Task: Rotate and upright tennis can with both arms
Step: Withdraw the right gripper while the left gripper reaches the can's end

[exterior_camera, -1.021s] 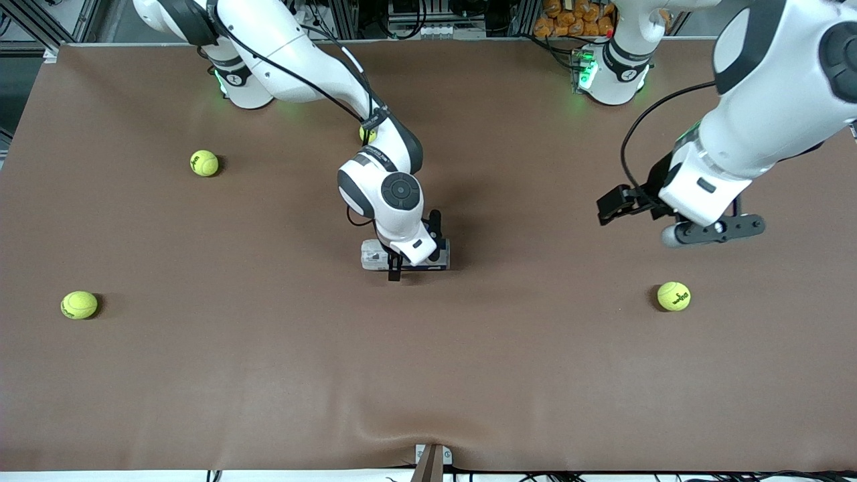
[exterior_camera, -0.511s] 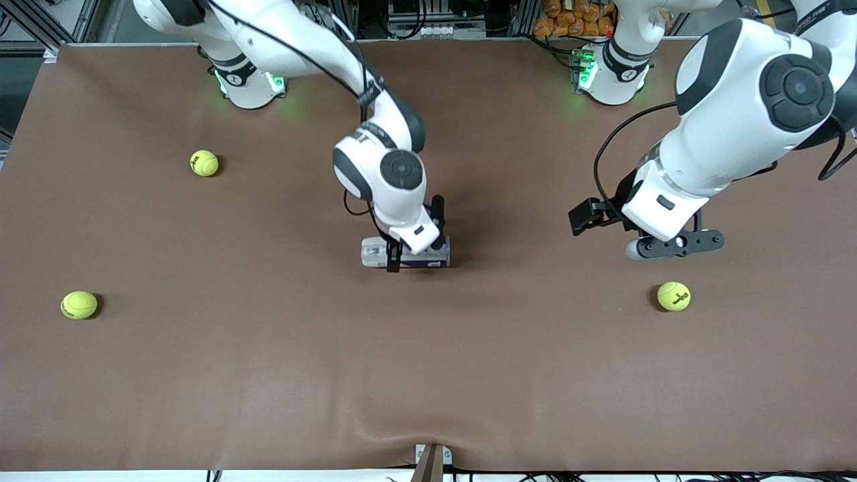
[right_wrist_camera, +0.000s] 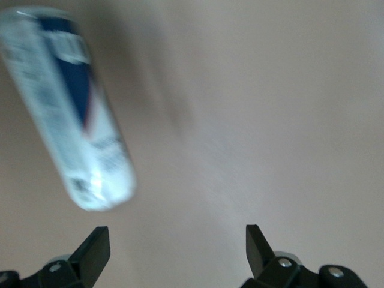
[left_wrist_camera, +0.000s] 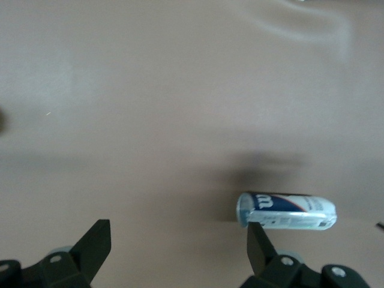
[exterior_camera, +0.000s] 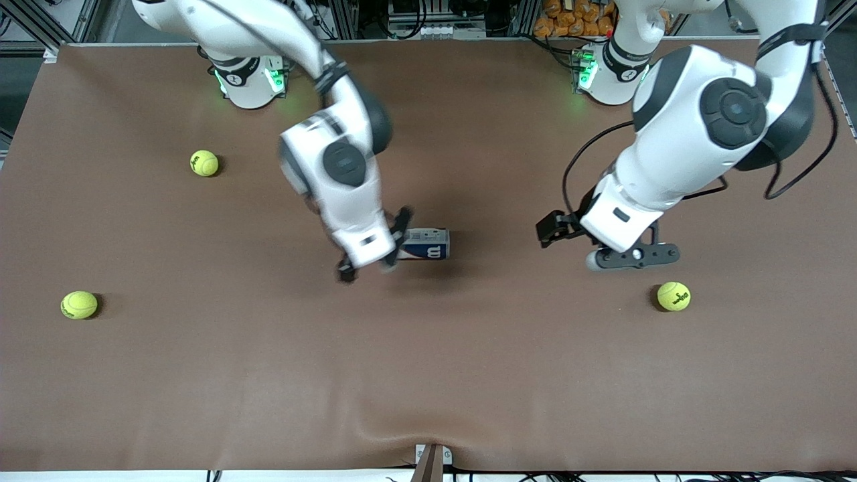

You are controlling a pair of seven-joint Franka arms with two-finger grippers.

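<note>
Lying flat, tennis can (exterior_camera: 425,244) apparently runs toward each arm's end; both end effectors gape, empty.

We see clear-plastic tennis can (exterior_camera: 426,244) lying flat mid-table (exterior_camera: 201,375); right gripper (exterior_camera: 373,245) over its end toward right arm; left gripper (exterior_camera: 606,244) over table toward left arm's end.
</note>
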